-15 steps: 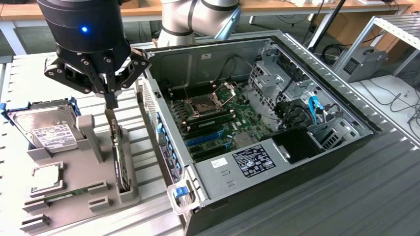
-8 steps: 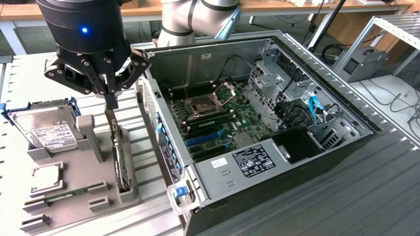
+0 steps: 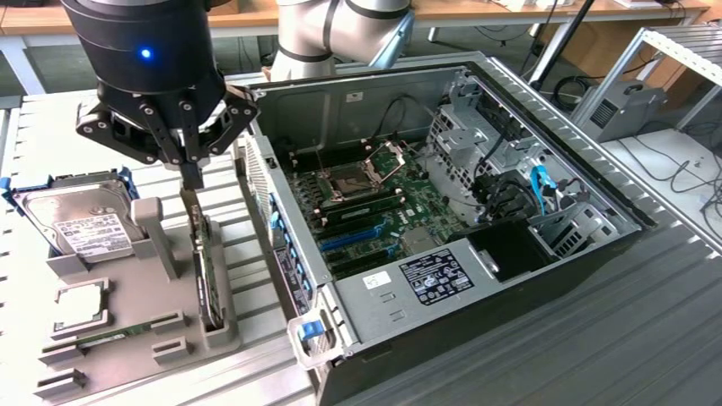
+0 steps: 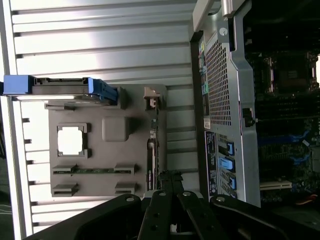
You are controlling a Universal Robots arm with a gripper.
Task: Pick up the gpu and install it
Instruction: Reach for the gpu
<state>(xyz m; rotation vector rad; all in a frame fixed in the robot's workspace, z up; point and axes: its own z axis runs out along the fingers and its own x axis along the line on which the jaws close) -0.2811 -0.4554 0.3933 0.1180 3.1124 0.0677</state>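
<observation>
The gpu (image 3: 203, 271) stands on edge in a slot of the grey holder tray (image 3: 124, 355), its silver bracket toward the far end. In the wrist view the gpu (image 4: 150, 160) appears edge-on as a thin dark strip. My gripper (image 3: 193, 179) hangs right above the card's far end with its fingers pressed together and nothing between them. I cannot tell whether the tips touch the card. Seen from the wrist, the gripper (image 4: 167, 176) sits slightly beside the card's line. The open computer case (image 3: 451, 211) lies to the exterior view's right, with blue expansion slots (image 3: 350, 241) on its motherboard.
On the tray (image 4: 100, 150) a hard drive (image 3: 79, 224) in a blue frame stands at the back, with a square processor (image 3: 77, 306) and a memory stick (image 3: 113, 331) nearer the front. The case's perforated rear wall (image 4: 225, 100) rises close beside the tray.
</observation>
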